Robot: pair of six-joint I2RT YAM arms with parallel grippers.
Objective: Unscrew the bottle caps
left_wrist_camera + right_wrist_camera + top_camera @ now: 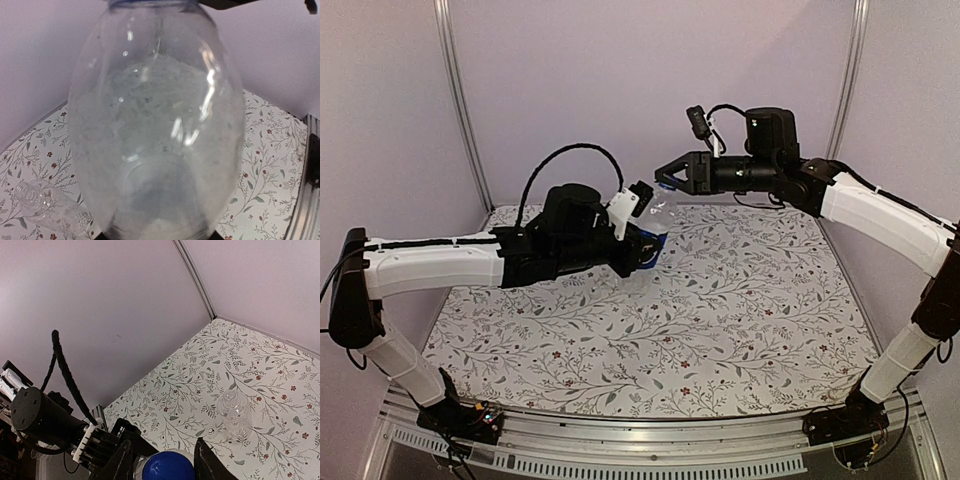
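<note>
My left gripper (645, 245) is shut on the clear bottle with the blue label band (653, 232) and holds it tilted up above the table. The bottle's body (155, 125) fills the left wrist view. Its bright blue cap (167, 466) sits on the neck between my right gripper's (165, 455) fingers. The right finger (207, 460) is against the cap and the left finger (122, 462) stands a little off it. The jaws are spread. The plain bottle (234, 412) lies on the table with no cap on, and a small clear cap (211, 431) lies beside it.
The plain bottle also shows at the lower left of the left wrist view (45, 205). The floral table cover (720, 320) runs to metal rails at the sides and front. Pale walls stand behind and to both sides.
</note>
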